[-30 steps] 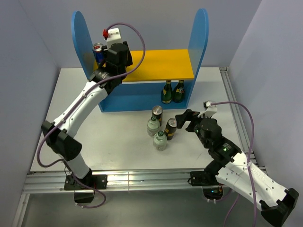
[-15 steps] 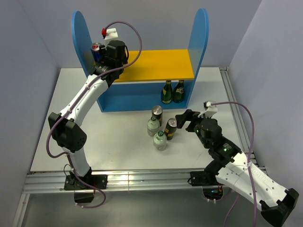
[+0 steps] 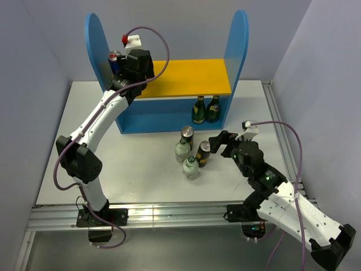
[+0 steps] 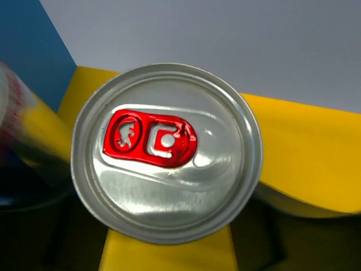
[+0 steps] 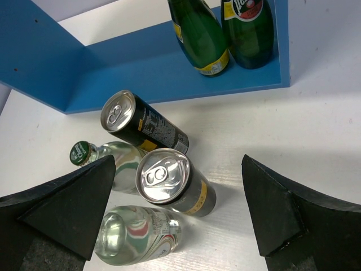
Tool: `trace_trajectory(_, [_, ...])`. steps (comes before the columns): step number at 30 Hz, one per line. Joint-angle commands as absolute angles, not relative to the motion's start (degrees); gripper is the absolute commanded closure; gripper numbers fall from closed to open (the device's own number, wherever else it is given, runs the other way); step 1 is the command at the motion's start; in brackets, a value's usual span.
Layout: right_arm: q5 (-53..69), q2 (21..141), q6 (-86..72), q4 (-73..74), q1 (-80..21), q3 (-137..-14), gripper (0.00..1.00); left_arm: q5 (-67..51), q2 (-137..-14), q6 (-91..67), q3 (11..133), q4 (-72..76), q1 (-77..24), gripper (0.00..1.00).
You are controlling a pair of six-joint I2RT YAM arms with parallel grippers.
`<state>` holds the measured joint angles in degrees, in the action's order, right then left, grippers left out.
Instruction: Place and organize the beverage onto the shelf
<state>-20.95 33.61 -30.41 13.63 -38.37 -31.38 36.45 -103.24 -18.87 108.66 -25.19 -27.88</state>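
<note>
Placing step: blue-and-silver can (image 3: 115,58) at shelf (image 3: 192,76) top board, upper left of frame.
left pincer (image 3: 123,64) at it, grip unreadable; right pincer (image 5: 177,162) spread wide over black-and-gold cans (image 5: 169,180) on bench (image 3: 141,164). Next: seat can, let go cleanly.

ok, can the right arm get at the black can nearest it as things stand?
Probably yes: the right tool is open, facing the can, with bare table between. Bottles crowd the can's far side and might get nudged.
</note>
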Motion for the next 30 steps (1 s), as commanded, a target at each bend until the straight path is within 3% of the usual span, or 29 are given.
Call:
trace_trajectory(1, [-21.7, 33.4, -30.8, 11.6, -38.7, -30.8, 0.00, 36.5, -99.1, -18.3, 108.0, -25.9, -29.2, 0.19])
trace_trajectory(3, [-21.8, 33.5, -30.8, 11.8, -38.7, -30.9, 0.00, 37.6, -99.1, -18.1, 108.0, -26.7, -30.1, 0.13])
trace_trajectory(4, [-21.8, 33.3, -30.8, 11.8, -38.7, -30.9, 0.00, 38.1, -99.0, -18.1, 108.0, -27.0, -30.6, 0.04])
trace_trajectory(7, [-21.9, 33.1, -30.8, 11.6, -38.7, -30.7, 0.00, 39.1, -98.7, -18.3, 107.9, -27.9, -31.5, 0.01])
trace_trajectory(20, [-21.7, 33.8, -30.5, 10.9, -38.7, -30.8, 0.00, 50.1, -90.4, -24.3, 98.9, -33.5, -42.9, 0.01])
trace_trajectory(26, [-21.7, 34.6, -30.4, 10.8, -38.7, -30.9, 0.00, 52.6, -79.1, -31.9, 89.1, -37.3, -49.6, 0.01])
trace_trajectory(30, [-20.8, 35.0, -30.1, 10.0, -38.7, -30.5, 0.00, 48.4, -72.6, -37.1, 76.4, -35.6, -54.1, 0.00])
